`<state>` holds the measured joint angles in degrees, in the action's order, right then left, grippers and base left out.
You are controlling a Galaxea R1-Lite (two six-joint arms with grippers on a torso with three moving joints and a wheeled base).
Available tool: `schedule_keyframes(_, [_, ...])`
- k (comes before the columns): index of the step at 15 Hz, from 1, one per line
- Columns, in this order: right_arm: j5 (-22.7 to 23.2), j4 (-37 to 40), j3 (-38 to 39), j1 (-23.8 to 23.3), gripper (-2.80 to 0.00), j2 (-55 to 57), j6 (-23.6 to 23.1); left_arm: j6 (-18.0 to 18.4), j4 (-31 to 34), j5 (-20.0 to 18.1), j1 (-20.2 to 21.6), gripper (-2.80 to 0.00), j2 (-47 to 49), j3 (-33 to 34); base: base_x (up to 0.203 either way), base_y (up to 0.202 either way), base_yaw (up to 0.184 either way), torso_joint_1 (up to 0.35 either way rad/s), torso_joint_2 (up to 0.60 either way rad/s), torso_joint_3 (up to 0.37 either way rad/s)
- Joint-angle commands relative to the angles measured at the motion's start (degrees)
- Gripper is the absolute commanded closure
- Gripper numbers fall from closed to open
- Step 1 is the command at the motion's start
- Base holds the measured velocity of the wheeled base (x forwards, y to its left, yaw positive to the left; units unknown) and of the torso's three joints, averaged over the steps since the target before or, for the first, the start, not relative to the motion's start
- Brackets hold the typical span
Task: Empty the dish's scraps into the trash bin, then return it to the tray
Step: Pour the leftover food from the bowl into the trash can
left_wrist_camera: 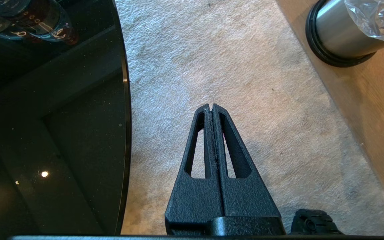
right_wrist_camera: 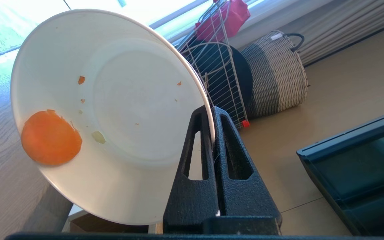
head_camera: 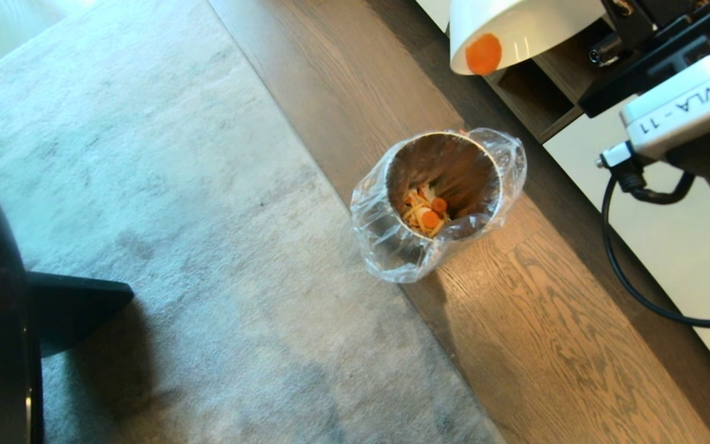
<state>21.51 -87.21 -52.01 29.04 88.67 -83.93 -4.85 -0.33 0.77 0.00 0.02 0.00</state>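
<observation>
Dish (right_wrist_camera: 112,110), glossy white, tipped on edge, one orange slice (right_wrist_camera: 51,138) clinging inside, rim pinched in right gripper's (right_wrist_camera: 212,113) jaws.

A woven basket (right_wrist_camera: 275,71) stands beside a wire rack (right_wrist_camera: 218,66); grey rug (head_camera: 145,216) meets wood floor (head_camera: 546,320).

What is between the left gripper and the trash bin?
Only bare floor: the left wrist view shows grey carpet, then a strip of wood floor, between the shut left gripper and the trash bin. Nothing lies there.

Bright daylight glares on the dish (right_wrist_camera: 112,100); soft shadows, near arm slightly blurred.
</observation>
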Motion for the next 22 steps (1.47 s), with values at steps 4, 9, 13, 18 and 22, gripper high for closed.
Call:
schedule_keyframes(4, [0.11, -2.61, 0.88, 0.91, 0.00, -1.60, -0.59, -0.07, -0.02, 0.03, 0.00, 0.00, -0.02, 0.00, 0.000, 0.000, 0.000, 0.000, 0.00, 0.000])
schedule_keyframes(9, [0.47, -2.61, 3.49, 1.19, 0.00, -3.58, -0.79, -0.07, -0.02, 0.03, 0.00, 0.00, -0.02, 0.00, 0.000, 0.000, 0.000, 0.000, 0.00, 0.000])
schedule_keyframes(13, [0.47, -2.61, 3.85, 1.26, 0.00, -3.69, -0.79, -0.07, -0.02, 0.03, 0.00, 0.00, -0.02, 0.00, 0.000, 0.000, 0.000, 0.000, 0.00, 0.000])
schedule_keyframes(18, [0.47, -2.61, 4.07, 1.21, 0.00, -3.59, -0.67, -0.07, -0.02, 0.03, 0.00, 0.00, -0.02, 0.00, 0.000, 0.000, 0.000, 0.000, 0.00, 0.000])
schedule_keyframes(22, [-0.64, -2.52, 5.72, 1.19, 0.00, -3.94, 0.40, -0.07, -0.02, 0.03, 0.00, 0.00, -0.02, 0.00, 0.000, 0.000, 0.000, 0.000, 0.00, 0.000])
